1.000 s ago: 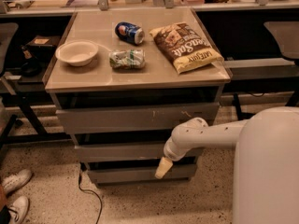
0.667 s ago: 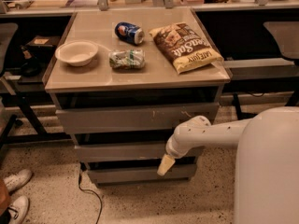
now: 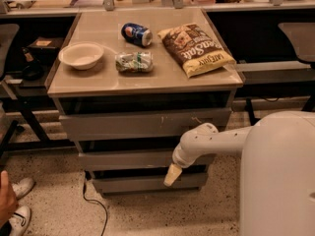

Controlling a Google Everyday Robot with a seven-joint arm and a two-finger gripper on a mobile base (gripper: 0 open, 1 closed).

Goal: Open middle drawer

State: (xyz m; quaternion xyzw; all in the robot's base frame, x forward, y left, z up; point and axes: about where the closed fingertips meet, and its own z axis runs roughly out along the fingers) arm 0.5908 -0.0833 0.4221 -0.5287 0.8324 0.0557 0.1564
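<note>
Gripper [image 3: 172, 175] hangs low and right of centre, cream fingers open but looking like one tip from here, just below the middle drawer [image 3: 133, 160] and across the bottom drawer [image 3: 142, 183]. The front has no handle. I'd raise the tip, catch that front's edge and pull straight toward me. Leave the scratched top drawer [image 3: 142, 124] under the worktop [image 3: 98, 82] alone.

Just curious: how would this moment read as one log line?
task: open middle drawer | end effector: just below its front, right of centre | drawer: not visibly pulled out | contact: cannot tell
</note>
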